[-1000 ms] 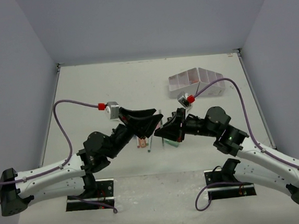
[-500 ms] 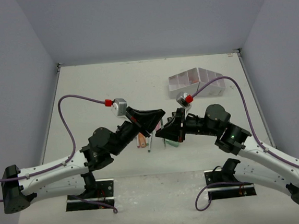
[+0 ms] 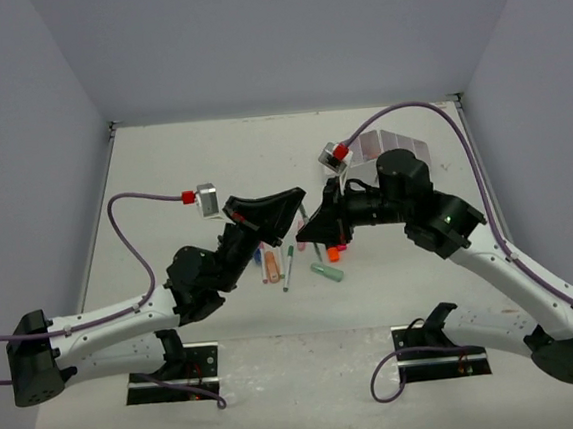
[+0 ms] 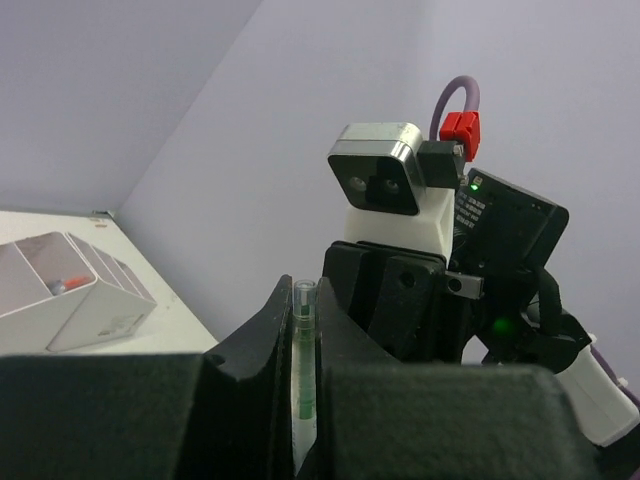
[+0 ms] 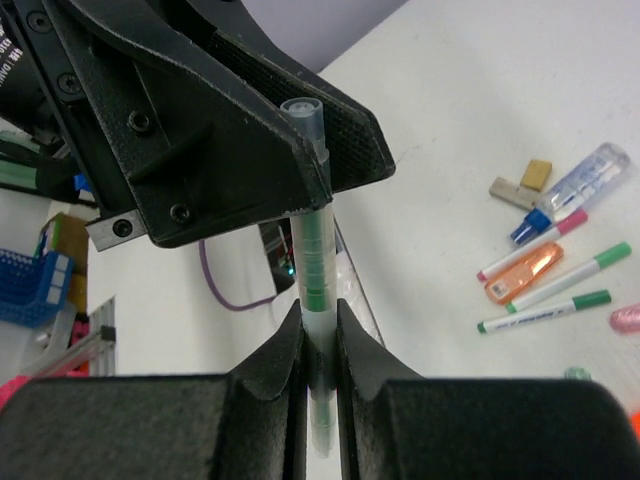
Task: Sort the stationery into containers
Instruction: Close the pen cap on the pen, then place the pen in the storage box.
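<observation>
A green-capped pen (image 5: pixel 312 250) is held off the table between both grippers. My right gripper (image 5: pixel 318 320) is shut on its white lower barrel. My left gripper (image 4: pixel 304 300) is shut on its clear-capped green end (image 4: pixel 304 370). In the top view the two grippers meet tip to tip, left (image 3: pixel 288 210) and right (image 3: pixel 313 232), above the loose stationery. The white slanted organizer (image 3: pixel 401 148) stands at the far right, partly hidden by the right arm; it also shows in the left wrist view (image 4: pixel 70 295) with a small red item inside.
Loose stationery lies on the table under the grippers: an orange highlighter (image 3: pixel 270 267), a green pen (image 3: pixel 288 266), a mint eraser (image 3: pixel 327 272), an orange piece (image 3: pixel 333 255). The right wrist view shows green pens (image 5: pixel 545 312), a pink pen (image 5: pixel 530 250), tan blocks (image 5: pixel 528 180).
Both grippers have risen slightly and moved toward the far side together with the pen. The right arm has lifted a little and now covers part of the organizer.
</observation>
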You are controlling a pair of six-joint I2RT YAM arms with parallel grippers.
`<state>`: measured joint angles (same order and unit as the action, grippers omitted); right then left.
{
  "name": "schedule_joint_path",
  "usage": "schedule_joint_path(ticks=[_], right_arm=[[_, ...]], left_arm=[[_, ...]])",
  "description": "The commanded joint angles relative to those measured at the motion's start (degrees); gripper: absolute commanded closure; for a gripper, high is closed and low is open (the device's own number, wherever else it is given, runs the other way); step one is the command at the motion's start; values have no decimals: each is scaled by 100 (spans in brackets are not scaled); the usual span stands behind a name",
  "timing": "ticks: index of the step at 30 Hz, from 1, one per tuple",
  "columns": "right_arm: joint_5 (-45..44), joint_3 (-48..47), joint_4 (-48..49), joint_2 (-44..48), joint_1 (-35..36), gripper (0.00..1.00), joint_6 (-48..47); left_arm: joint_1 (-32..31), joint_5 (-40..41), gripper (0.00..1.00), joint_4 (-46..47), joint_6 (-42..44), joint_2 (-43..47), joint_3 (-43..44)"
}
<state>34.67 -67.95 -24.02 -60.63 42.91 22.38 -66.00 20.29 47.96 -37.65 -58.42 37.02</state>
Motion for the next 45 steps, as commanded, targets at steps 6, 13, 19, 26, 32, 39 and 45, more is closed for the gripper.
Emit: schedule_joint_path(ticks=[6, 13, 19, 26, 32, 39, 45], right_arm=[[-430, -1179, 1445, -739, -700, 100, -195], [-145, 399, 2336, -820, -476, 100, 42], [-799, 865, 2446, -733, -802, 100, 99], [-3887, 1273, 2425, -535, -1037, 100, 132], [-6101, 1087, 2831, -874, -1890, 100, -12], [-6312, 343, 3509, -2197, -2565, 99, -595], [-6360, 50, 3938, -2992, -2619, 99, -949]], left_arm=[[-555, -1312, 100, -1309, -122, -301, -395], [-555, -1020, 100, -2610, 1161, -261, 1195], [-555, 400, 78, -3234, 1239, -59, 1620], [-512, 3643, 0, -5648, 359, 59, 2487], [-493, 3903, 0, -6641, 236, 280, 2521], [-456, 3288, 0, -6626, 190, 88, 1966], [-395, 3036, 0, -6786, 140, -131, 1831]])
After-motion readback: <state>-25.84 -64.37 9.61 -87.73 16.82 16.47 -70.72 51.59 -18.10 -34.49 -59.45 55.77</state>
